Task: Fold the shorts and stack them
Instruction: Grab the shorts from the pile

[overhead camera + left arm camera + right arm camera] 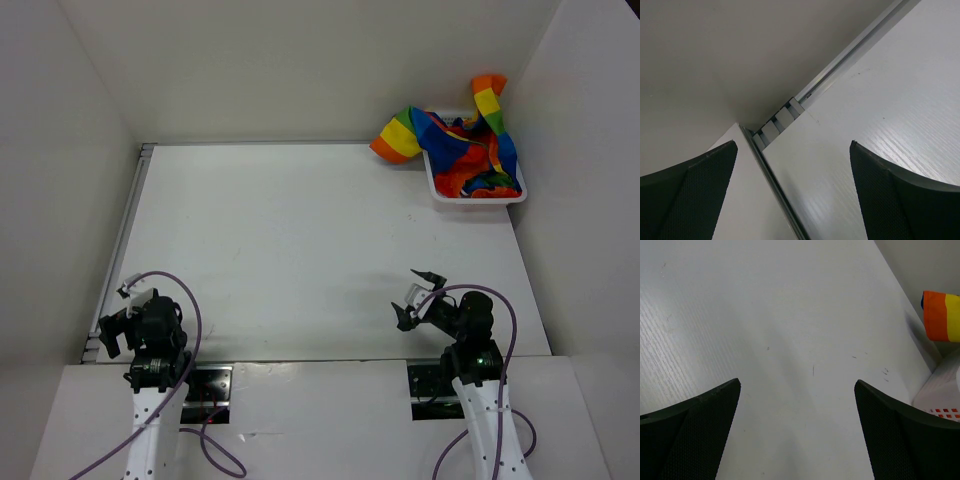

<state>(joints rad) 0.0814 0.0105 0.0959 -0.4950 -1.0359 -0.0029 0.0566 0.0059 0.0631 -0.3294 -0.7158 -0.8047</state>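
The rainbow-striped shorts [458, 148] lie crumpled in a white basket [476, 196] at the table's far right corner, one leg hanging over the left rim and one up against the back wall. A striped edge of the shorts [942, 316] shows at the right of the right wrist view. My left gripper [112, 312] is open and empty at the near left, over the table's left edge rail [850, 52]. My right gripper [417, 296] is open and empty at the near right, far from the shorts.
White walls enclose the table on the left, back and right. A metal rail [122, 232] runs along the table's left edge. The basket's mesh wall [942, 395] shows at the right of the right wrist view.
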